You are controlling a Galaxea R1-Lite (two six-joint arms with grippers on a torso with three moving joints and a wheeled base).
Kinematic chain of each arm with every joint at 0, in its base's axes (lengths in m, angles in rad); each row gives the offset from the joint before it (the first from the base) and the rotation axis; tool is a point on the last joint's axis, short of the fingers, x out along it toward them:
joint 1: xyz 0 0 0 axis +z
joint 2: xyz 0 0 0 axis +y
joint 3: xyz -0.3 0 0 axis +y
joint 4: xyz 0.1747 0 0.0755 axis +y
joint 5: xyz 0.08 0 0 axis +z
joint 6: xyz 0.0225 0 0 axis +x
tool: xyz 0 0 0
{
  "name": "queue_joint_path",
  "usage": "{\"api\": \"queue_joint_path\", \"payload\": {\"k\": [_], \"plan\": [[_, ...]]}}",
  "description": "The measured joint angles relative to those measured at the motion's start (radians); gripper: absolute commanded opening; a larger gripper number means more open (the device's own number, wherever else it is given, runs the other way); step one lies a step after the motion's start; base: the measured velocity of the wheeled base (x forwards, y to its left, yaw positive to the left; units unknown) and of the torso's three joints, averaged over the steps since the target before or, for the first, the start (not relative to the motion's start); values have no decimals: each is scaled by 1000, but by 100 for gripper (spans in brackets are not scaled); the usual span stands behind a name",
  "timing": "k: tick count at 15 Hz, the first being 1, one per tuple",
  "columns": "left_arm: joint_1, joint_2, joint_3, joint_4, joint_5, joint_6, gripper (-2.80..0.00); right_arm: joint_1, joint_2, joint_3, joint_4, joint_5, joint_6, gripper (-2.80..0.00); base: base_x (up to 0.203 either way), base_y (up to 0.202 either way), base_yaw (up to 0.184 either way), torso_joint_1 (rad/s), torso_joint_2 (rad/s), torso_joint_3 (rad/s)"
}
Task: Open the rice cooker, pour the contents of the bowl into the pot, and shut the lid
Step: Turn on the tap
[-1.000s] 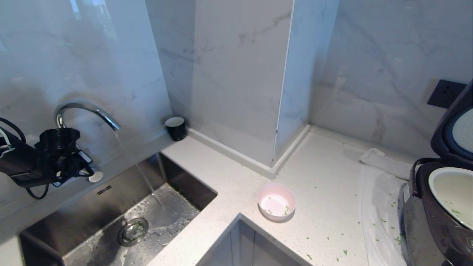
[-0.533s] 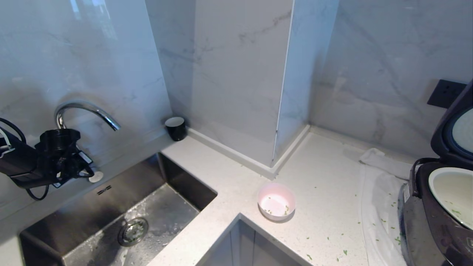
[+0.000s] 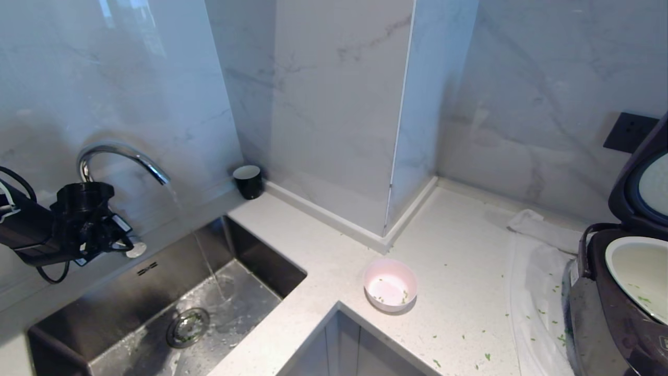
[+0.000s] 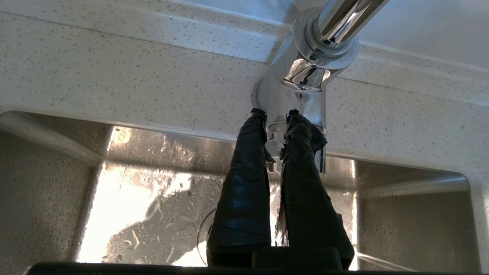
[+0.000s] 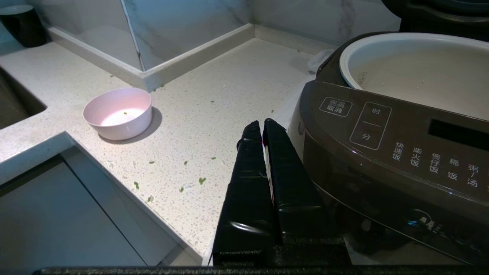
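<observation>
two arms show, only one at work. the left gripper (image 4: pixel 274 114) is at the tap (image 3: pixel 122 156) behind the sink (image 3: pixel 156 292), its fingers (image 4: pixel 244 160) clamped on the tap's chrome lever (image 4: pixel 276 143), one black finger on each side of it. a thin stream of water (image 3: pixel 201 245) falls from the spout into the steel sink, whose floor is wet around the drain (image 3: pixel 187 327). the right gripper (image 5: pixel 261 126) hangs low just beside the front of the cooker (image 5: pixel 389 152), above the table (image 3: pixel 459 271), its fingers (image 5: pixel 250 172) pressed together on nothing. the cooker stands at the right end of the table with its lid (image 3: pixel 644 183) raised at the back and the cream pot (image 3: pixel 634 271) seated in its body; a few green bits (image 3: pixel 643 299) cling to the pot's inner wall. the pink bowl (image 3: pixel 390 285) sits upright on the table near the inner corner of its front edge, between sink and cooker and well apart from both, with only a few green bits left inside. more green bits are scattered over the table and over a white cloth (image 3: pixel 537 292) lying beside the cooker. a black cup (image 3: pixel 248 180) stands at the wall behind the sink's far corner.
</observation>
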Motion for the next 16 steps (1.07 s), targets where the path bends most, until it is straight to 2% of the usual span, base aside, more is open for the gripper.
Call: {"api": "queue_joint_path", "payload": {"k": [3, 4, 11, 16], "plan": [[0, 1, -3, 0, 0, 0, -280, 0, 0, 0, 0, -1, 0, -280, 0, 0, 0, 0, 0, 0], [-2, 1, -3, -1, 1, 1, 0, 0, 0, 0, 0, 0, 0, -280, 0, 0, 0, 0, 0, 0], [-4, -8, 2, -3, 0, -4, 0, 0, 0, 0, -1, -1, 0, -280, 0, 0, 0, 0, 0, 0], [-56, -129, 147, -1, -37, -2, 0, 0, 0, 0, 0, 0, 0, -280, 0, 0, 0, 0, 0, 0]]}}
